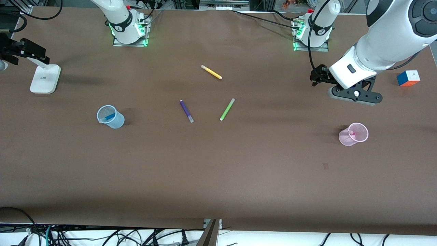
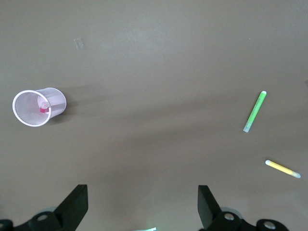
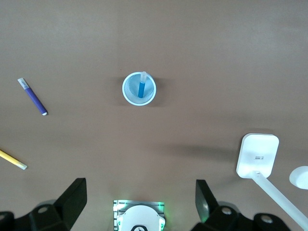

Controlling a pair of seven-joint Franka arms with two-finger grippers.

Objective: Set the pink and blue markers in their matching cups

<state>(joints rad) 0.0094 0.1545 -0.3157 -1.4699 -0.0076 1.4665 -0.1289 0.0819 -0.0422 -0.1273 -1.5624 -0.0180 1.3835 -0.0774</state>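
Left arm: reaches out from its base, wrist bent down, left gripper (image 2: 139, 209) held high over the table near the left arm's end, dark fingers (image 2: 74, 204) spread wide with nothing between them. Right arm: rises from its base and leaves the front view at the top; right gripper (image 3: 139, 207) hangs high at the far left of that view, fingers (image 3: 72, 199) likewise wide apart and empty.
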